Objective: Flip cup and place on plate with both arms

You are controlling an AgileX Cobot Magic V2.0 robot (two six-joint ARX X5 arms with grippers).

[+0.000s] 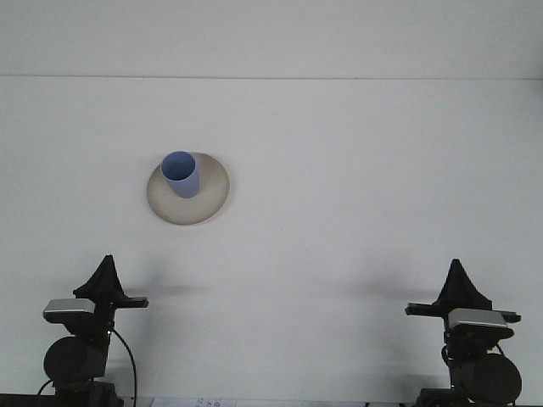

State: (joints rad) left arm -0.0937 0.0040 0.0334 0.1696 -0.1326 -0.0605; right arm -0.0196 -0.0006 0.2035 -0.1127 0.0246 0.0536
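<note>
Near edge: the left gripper (106,270) sits parked and the right gripper (459,277) is still moving, both low at opposite corners, holding nothing (whether their fingers are parted cannot be told from here). Farther off, left of centre, the cup (180,174) stands mouth-up on the plate (210,200), apparently delivered.

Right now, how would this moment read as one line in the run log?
blue cup: upright on plate | left claw: near edge, empty | right claw: near edge, empty
</note>
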